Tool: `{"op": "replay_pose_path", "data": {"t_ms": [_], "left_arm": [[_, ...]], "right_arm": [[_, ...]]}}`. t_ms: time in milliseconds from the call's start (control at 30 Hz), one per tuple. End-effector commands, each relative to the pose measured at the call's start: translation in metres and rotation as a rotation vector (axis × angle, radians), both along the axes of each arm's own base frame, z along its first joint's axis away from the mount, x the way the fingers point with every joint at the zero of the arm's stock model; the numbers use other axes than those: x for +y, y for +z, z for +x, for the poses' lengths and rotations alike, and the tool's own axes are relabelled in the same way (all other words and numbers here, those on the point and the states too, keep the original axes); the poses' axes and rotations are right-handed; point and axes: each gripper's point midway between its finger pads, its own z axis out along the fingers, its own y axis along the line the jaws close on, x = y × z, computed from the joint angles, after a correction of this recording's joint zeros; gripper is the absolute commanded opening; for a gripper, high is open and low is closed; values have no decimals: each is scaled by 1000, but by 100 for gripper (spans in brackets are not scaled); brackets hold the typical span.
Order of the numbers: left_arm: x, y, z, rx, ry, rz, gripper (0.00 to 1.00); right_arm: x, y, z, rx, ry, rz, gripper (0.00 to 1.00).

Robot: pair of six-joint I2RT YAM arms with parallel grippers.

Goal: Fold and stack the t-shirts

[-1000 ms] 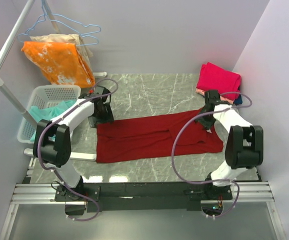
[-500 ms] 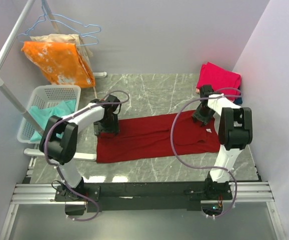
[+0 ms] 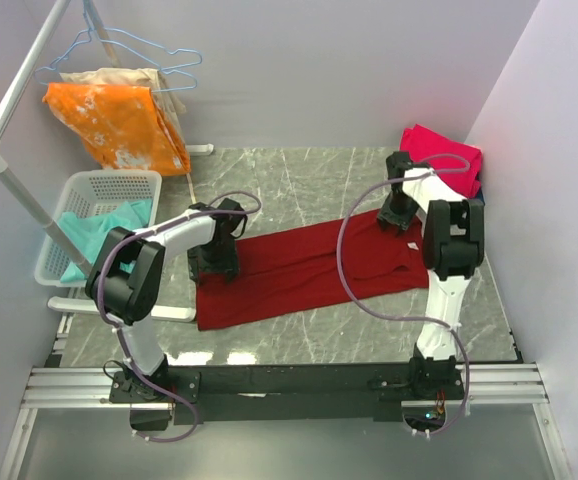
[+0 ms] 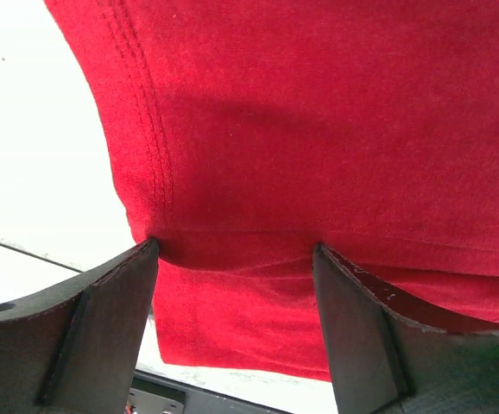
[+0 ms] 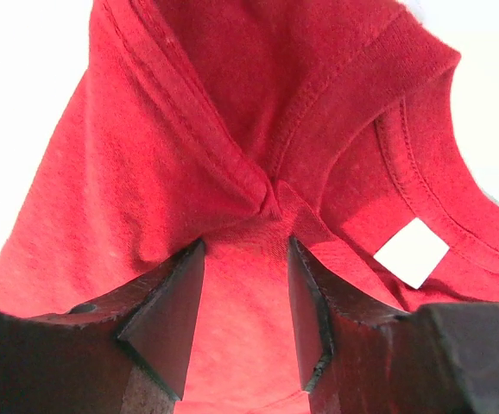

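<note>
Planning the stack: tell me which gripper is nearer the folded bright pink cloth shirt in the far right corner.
Right. The right gripper sits just beside the pink shirt; the left gripper is far across the table.

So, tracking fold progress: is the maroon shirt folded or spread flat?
Partly folded: the maroon shirt lies as a narrow lengthwise strip, layers doubled at the collar.

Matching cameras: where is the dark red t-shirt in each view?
Top external: dark red t-shirt spread across the table.
Left wrist: fills the frame, stitched hem at left.
Right wrist: fills the frame, collar at right.
Shared landmark: left gripper and right gripper at its far edge.
</note>
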Motion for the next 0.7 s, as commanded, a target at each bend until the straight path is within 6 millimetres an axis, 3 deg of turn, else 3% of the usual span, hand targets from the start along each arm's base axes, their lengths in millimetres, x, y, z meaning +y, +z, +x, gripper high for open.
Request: {"op": "replay_pose_path", "data": {"t_ms": [0, 33, 333, 667], "left_arm": [[9, -11, -31, 100, -1, 38, 77], [9, -10, -33, 102, -4, 41, 78], [-1, -7, -46, 120, -22, 32, 78], [-29, -8, -83, 207, -196, 2, 78]], "right_arm": [[5, 6, 26, -9, 36, -45, 50], [10, -1, 27, 10, 45, -47, 50], [27, 6, 68, -43, 75, -26, 48], [45, 14, 106, -130, 95, 60, 45]]}}
